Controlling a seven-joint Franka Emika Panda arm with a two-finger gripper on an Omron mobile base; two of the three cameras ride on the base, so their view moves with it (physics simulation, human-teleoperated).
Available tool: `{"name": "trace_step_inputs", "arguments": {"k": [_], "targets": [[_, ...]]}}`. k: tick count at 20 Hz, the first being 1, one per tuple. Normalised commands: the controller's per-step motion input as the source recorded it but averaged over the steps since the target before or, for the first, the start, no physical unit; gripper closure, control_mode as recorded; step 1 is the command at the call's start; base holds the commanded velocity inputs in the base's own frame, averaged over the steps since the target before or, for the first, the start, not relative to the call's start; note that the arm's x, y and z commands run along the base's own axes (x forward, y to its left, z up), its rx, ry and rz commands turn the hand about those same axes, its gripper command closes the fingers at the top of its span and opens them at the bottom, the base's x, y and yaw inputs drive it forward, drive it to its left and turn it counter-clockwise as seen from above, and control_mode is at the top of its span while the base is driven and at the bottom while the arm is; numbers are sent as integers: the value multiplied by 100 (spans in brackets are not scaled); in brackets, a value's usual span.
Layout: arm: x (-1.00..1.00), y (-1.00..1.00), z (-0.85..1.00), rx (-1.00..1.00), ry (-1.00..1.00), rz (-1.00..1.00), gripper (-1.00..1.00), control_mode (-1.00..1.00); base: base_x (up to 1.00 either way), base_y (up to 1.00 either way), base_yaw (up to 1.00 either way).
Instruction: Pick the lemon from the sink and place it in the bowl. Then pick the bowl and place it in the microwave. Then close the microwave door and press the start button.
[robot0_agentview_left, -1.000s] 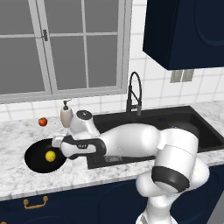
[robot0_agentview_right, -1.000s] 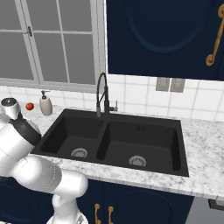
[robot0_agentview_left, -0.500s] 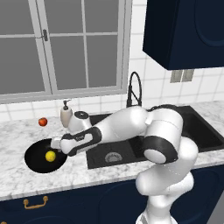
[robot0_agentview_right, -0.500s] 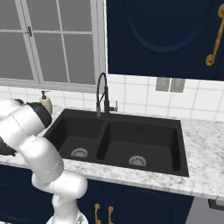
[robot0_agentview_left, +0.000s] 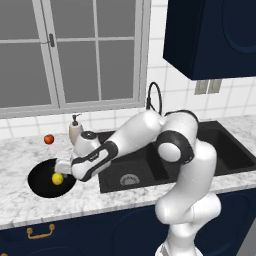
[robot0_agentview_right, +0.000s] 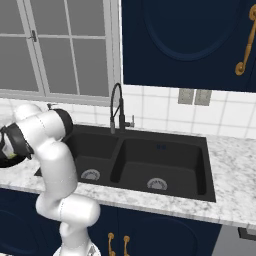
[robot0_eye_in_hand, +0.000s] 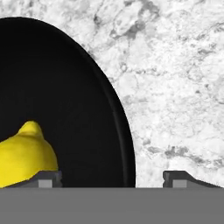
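Hand view puts the lemon (robot0_eye_in_hand: 26, 155) at the lower left, lying inside the bowl (robot0_eye_in_hand: 87, 109), its pointed end up in this picture. The bowl's glossy black rim curves from the top left down to the bottom, and beyond it lies speckled grey-white marble counter (robot0_eye_in_hand: 175, 78). My two fingertips (robot0_eye_in_hand: 48, 178) stand wide apart at the bottom edge: one sits over the inside of the bowl just beside the lemon, the other over the counter outside the rim, so the rim runs between them. My pincer (robot0_eye_in_hand: 113, 178) is spread wide and I hold nothing.

In the left base view the lemon (robot0_agentview_left: 58, 178) rests in the bowl (robot0_agentview_left: 40, 182) on the counter (robot0_agentview_left: 100, 197), left of the sink (robot0_agentview_left: 150, 160). My pincer (robot0_agentview_left: 64, 170) hangs low over the bowl's right edge, with my arm reaching leftward across the left basin. Behind the bowl a small red-orange fruit (robot0_agentview_left: 48, 139) lies near the wall, and a soap dispenser (robot0_agentview_left: 75, 131) stands just to its right.

In the right base view the sink (robot0_agentview_right: 145, 160) shows both basins with silver drains, the black spring faucet (robot0_agentview_right: 118, 107) rising behind the divider. Navy cabinets (robot0_agentview_right: 190, 40) hang above.
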Motion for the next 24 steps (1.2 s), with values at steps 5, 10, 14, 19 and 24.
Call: {"name": "trace_step_inputs", "arguments": {"k": [5,10,14,19,24], "targets": [[2,6,-18,0,0,0,100,-100,0,0,0],[-15,0,-3,0,-4,0,100,-100,0,0,0],[-61,-11,53,0,-26,0,100,-100,0,0,0],[-64,-33,85,1,-20,0,100,-100,0,0,0],[-36,-62,89,7,-8,0,100,-100,0,0,0]]}}
